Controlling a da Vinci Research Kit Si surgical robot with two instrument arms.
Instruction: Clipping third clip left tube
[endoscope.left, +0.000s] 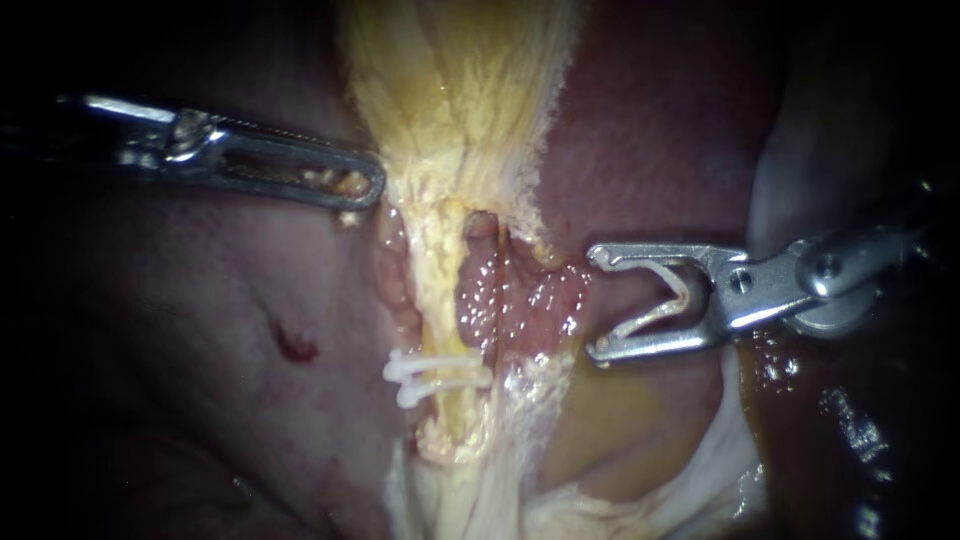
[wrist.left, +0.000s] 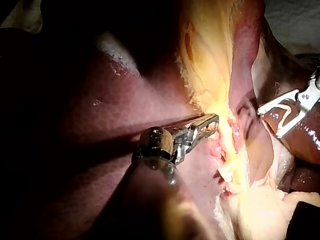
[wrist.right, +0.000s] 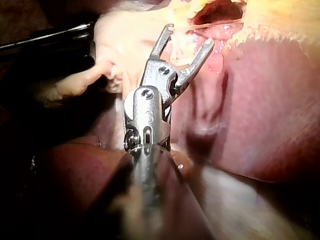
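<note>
My right instrument (endoscope.left: 598, 302) comes in from the right of the left tube (endoscope.left: 437, 300), its wrist bent so that the tip points straight at the tube. Its jaws stand wide apart in a V. A pale clip (endoscope.left: 682, 293) sits deep between them, one leg along each jaw. The jaw tips stop short of the tube, with a fold of glistening pink tissue (endoscope.left: 530, 300) lying between them and it. The right wrist view shows the same spread jaws (wrist.right: 190, 34) hanging just before that pink tissue.

My left instrument (endoscope.left: 370, 188) lies almost level on the other side of the tube and higher along it. Its slotted jaws are pressed together, with their tip against the edge of the yellow fatty tissue (endoscope.left: 460, 80). Flecks of that tissue show in the slot, but I cannot tell whether any is pinched. In the left wrist view its tip (wrist.left: 214, 121) meets the same yellow edge, and my right instrument (wrist.left: 269, 121) stands open beyond the tube.

The tube itself is a pale yellow strand running down from the fatty tissue. Two white clips (endoscope.left: 437, 372) cross it side by side, lower than both instruments. Dark red liver (endoscope.left: 200, 300) surrounds it on either side, and a small red spot (endoscope.left: 293, 346) marks the liver left of the tube.
</note>
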